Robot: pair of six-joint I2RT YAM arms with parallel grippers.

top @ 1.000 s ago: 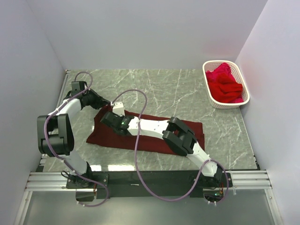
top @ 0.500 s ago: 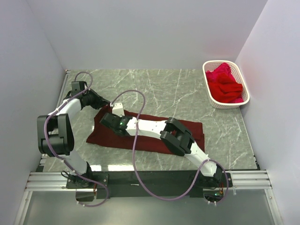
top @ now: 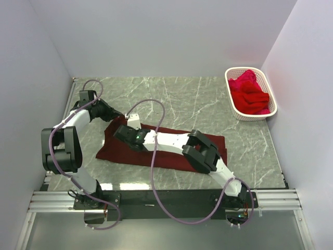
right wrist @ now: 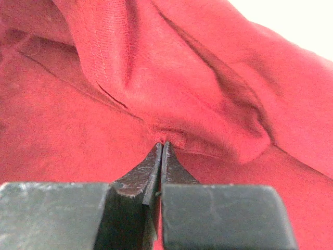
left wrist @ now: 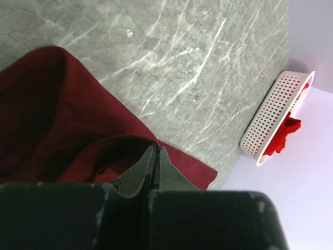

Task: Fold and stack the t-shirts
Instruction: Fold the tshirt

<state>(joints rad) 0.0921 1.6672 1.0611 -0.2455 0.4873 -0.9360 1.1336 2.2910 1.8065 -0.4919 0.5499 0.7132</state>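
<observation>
Both arms are at the maroon shirt [top: 117, 151], which lies spread out across the near middle of the desk [top: 197, 99], long side running left to right. The left arm [top: 78, 121] reaches in to the shirt's far left corner. On its wrist cam the left jaws are clenched tight with a fold of maroon cloth bunched around the tips, so I read that as gripping the shirt. The right arm [top: 171, 140] stretches over the shirt toward that same end, and the right jaws sit just beside the left ones, a bit nearer the arm bases. The right wrist cam shows them squeezed together on a puckered ridge of the fabric, with cloth filling pretty much the whole view. The other red shirts [top: 251, 95] are heaped in the white basket [top: 234, 107] at the far right corner of the desk, well apart from both arms.
</observation>
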